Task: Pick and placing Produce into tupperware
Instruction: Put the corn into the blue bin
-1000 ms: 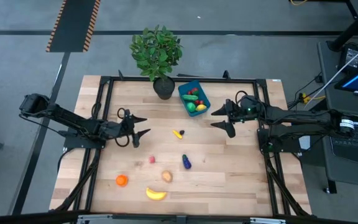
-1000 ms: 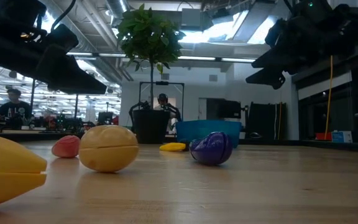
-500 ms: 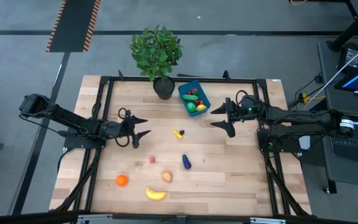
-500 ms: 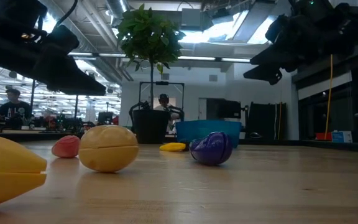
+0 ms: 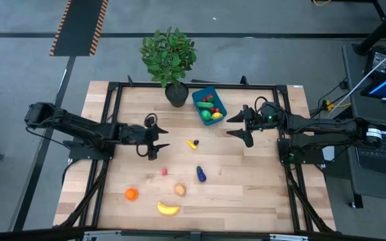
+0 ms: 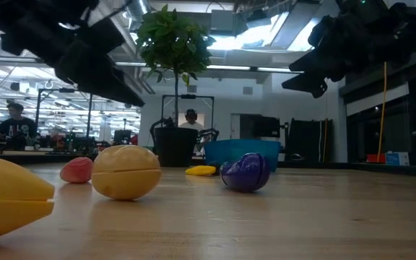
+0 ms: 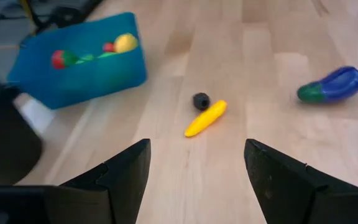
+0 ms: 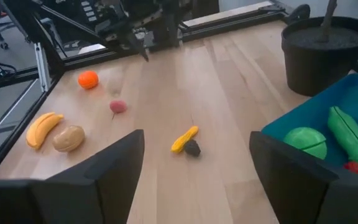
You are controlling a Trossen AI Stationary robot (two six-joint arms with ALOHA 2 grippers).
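From the high view I have the blue tupperware (image 5: 209,106) sitting just beside the plant pot (image 5: 176,96), already carrying some glossy green, red and yellow pieces, while the rest of the produce lies loose on the pale wooden table (image 5: 260,181): a small yellow piece (image 5: 192,143) nearest the tupperware, then the purple eggplant (image 5: 200,174), a pink berry (image 5: 164,172), the tan potato (image 5: 179,190), the orange (image 5: 131,194) and the banana (image 5: 168,209) farthest from it. My left pincer (image 5: 158,139) hangs released, holding nothing, to the left of the small yellow piece in the high view; my right pincer (image 5: 242,125) waits spread and empty just beside the tupperware. In the low view the potato (image 6: 126,172) shows a moulded seam across its smooth rounded shell, and the eggplant (image 6: 245,172) looks slick and bulbous, so I judge either could squirt out of a hard pinch or roll off. The left wrist view puts the slim yellow piece (image 7: 206,118) ahead between my wide-apart fingers (image 7: 120,177), touching a small dark ball (image 7: 201,100); closing carelessly could catch both or knock the ball away. The right wrist view shows the tupperware's thin plastic wall (image 8: 316,126), which a low approach could shove against the pot.
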